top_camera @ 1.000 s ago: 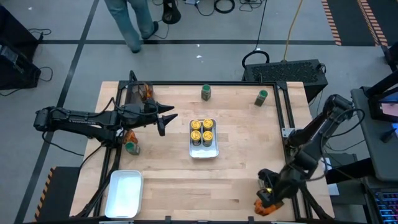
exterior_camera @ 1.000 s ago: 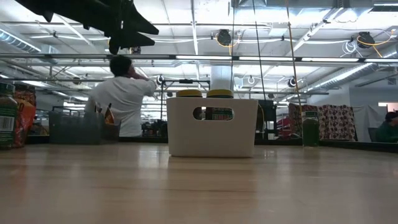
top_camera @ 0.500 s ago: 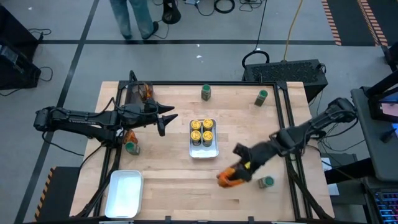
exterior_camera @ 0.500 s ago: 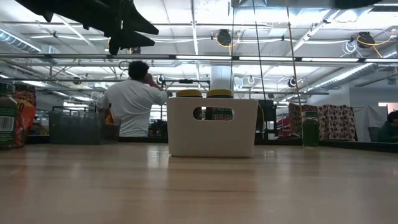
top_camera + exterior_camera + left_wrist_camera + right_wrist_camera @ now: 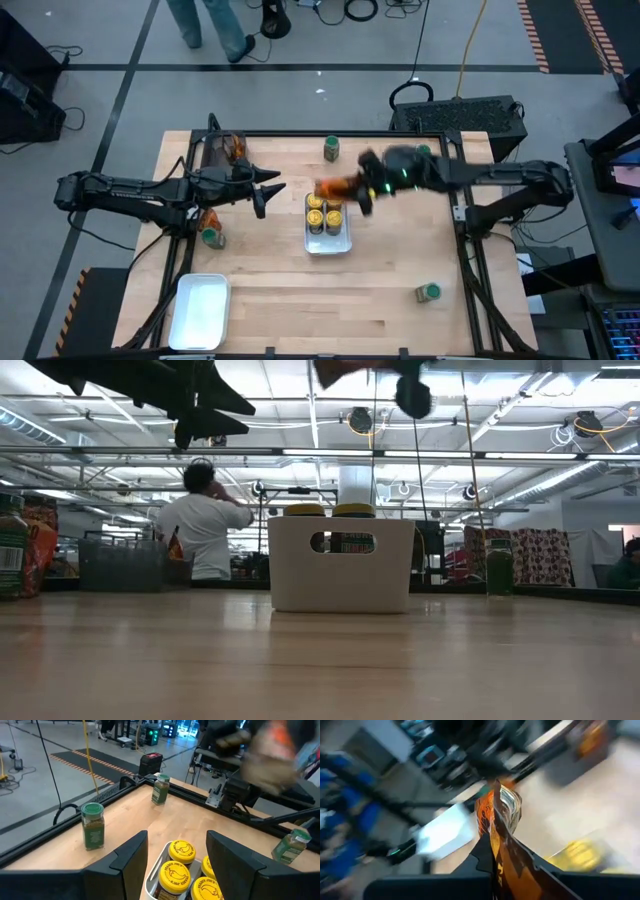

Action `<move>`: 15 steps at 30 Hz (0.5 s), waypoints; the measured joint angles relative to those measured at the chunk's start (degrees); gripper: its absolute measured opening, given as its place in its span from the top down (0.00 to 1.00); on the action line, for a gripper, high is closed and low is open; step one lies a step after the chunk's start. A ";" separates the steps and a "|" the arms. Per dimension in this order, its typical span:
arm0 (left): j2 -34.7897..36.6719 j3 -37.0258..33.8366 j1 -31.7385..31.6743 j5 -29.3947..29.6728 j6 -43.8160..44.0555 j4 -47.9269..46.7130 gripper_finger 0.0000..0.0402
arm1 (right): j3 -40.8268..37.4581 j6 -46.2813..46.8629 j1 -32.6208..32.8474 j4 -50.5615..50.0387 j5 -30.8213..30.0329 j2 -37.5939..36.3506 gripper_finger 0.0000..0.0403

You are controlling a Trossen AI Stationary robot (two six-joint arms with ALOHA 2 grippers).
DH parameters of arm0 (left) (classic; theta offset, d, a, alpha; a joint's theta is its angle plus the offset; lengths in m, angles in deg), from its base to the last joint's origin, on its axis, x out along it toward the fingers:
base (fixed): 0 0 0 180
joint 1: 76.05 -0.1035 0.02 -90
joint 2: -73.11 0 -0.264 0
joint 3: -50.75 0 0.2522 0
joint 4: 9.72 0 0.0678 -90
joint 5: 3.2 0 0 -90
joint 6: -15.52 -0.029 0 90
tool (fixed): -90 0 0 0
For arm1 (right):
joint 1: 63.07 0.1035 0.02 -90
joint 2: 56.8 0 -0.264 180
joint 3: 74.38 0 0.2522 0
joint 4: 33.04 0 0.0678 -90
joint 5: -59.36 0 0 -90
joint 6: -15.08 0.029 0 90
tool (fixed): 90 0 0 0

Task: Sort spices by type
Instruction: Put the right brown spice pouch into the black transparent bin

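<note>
A: Where was the right gripper (image 5: 345,190) at that point?

B: Up in the air above the far end of the middle tray (image 5: 344,243), clenched on a flat orange packet (image 5: 330,187). From its own wrist camera the packet (image 5: 495,832) stood edge-on between the fingers.

A: And the left gripper (image 5: 268,190)?

B: It hung just left of that tray, jaws apart, gripping nothing. Its camera looked past its fingers (image 5: 131,855) onto the yellow jars (image 5: 176,870).

A: So how were the spices laid out?

B: Four yellow-lidded jars sat together in the middle tray. Green jars were scattered: two along the far edge (image 5: 331,149) (image 5: 421,156), one near the right front (image 5: 429,292), one at the left by the arm (image 5: 211,237). The bin (image 5: 222,150) at the far left held something orange, likely more packets.

A: How should the carry go, in your view?

B: I'd judge the packet belonged in the bin. Keep it high over the jars, steer behind the left gripper, slow down before the bin, and release only once inside its walls, since a thin packet can flutter aside.
</note>
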 joint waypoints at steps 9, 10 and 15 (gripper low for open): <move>-0.02 0.00 0.00 0.04 3.53 -0.18 0.49 | 27.34 -18.08 -13.55 -21.77 0.62 17.18 0.99; -0.02 0.00 0.00 0.04 4.08 -0.22 0.49 | 30.25 -19.55 -14.57 -23.47 0.87 19.44 0.99; 0.00 0.00 0.00 0.07 4.47 -2.82 0.49 | 44.09 -24.05 -18.61 -30.22 3.59 31.56 0.99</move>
